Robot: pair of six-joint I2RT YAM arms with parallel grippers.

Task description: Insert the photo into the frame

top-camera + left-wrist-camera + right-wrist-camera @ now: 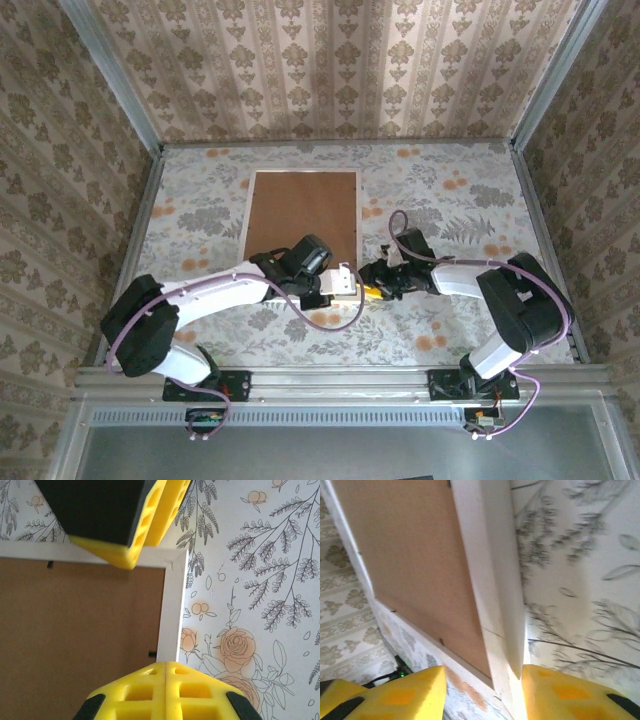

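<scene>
One frame (170, 610), one board (75, 640) (brown).

No legible text, label, brand, number or sign on frame (358, 215), backing board (300, 210), table covering (450, 210) or wallpaper (330, 70)

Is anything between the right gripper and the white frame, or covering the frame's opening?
Nothing visible separates the right gripper from the frame; its white edge runs into the gap between the fingers. The brown backing board fills the frame's opening, so that way in looks blocked.
</scene>
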